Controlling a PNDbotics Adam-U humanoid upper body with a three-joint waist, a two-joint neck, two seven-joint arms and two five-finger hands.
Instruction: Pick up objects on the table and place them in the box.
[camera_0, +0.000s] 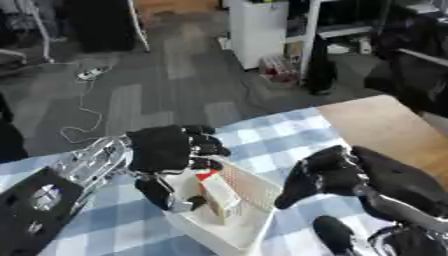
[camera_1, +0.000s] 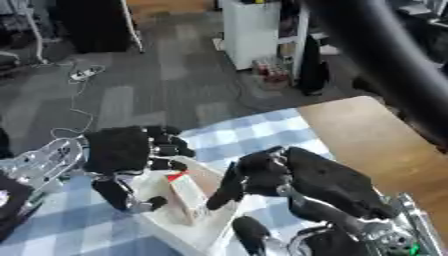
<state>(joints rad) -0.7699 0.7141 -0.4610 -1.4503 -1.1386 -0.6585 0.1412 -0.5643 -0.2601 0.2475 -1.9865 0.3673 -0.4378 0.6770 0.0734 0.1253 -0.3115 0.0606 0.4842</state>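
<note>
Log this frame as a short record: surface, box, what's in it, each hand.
surface: blue-and-white checked cloth, wooden table bare at the right
box: white, open, on the cloth
contents: cream carton with a red corner, standing tilted inside
left hand: over the box's left side, fingers extended, thumb down beside the carton; grasp unclear
right hand: at the box's right edge, fingers curled, holding nothing visible
</note>
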